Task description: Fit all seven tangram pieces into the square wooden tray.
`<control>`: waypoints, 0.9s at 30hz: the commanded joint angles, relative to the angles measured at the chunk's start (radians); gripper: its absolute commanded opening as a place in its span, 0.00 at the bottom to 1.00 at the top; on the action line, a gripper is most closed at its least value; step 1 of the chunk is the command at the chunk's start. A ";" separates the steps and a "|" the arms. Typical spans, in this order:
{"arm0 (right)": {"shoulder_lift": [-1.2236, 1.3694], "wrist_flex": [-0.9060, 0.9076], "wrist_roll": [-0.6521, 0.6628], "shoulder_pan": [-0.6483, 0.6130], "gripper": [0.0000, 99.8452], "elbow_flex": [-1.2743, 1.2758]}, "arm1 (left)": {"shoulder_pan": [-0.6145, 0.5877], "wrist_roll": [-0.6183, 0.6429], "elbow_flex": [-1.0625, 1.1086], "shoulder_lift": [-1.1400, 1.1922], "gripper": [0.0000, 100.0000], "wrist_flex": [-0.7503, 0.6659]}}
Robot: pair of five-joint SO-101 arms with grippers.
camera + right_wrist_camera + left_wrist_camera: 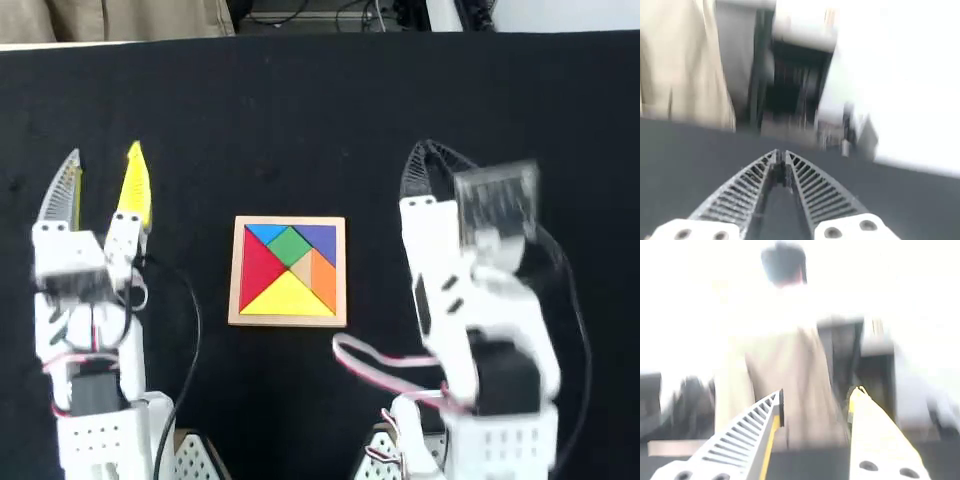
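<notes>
High view: tray filled, both arms apart from it

The square wooden tray (237, 272) is seen flat on the black table (300, 110), between the two arms, with the tangram pieces (289, 295) set inside it; seven coloured patches can be counted and no gap is made out. The left gripper (102, 158) is held released, nothing between its spread fingers, well apart from the tray. The right gripper (425, 152) is clenched on nothing, on the tray's other side.

The task is judged complete or nearly so. Trouble could yet be caused by a piece sitting proud, which cannot be told from above, or by the right arm's cable (372, 366), which loops near the tray's corner and might drag it if that arm were swung.

The tray's fill is read from the high view. The gap of the left gripper (818, 392) is confirmed from the left wrist view, and the meeting tips of the right gripper (781, 154) from the right wrist view.
</notes>
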 commanded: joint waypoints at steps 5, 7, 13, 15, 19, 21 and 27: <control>-0.397 -0.434 -0.006 -0.034 0.01 0.283 | -0.027 -0.011 0.249 -0.190 0.22 -0.520; -0.501 -0.554 -0.006 -0.034 0.01 0.374 | -0.024 -0.006 0.262 -0.190 0.22 -0.589; -0.555 -0.836 -0.005 -0.021 0.09 0.453 | 0.068 -0.006 0.219 -0.227 0.22 -0.664; -0.556 -0.884 -0.005 -0.020 0.15 0.447 | 0.131 -0.009 0.209 -0.224 0.22 -0.660; -0.558 -0.905 -0.005 -0.017 0.25 0.456 | 0.223 -0.009 0.231 -0.224 0.22 -0.657; -0.559 -0.910 -0.006 -0.017 0.26 0.476 | 0.213 -0.009 0.259 -0.222 0.22 -0.657; -0.559 -0.905 -0.006 -0.015 0.27 0.550 | 0.125 -0.003 0.259 -0.219 0.22 -0.470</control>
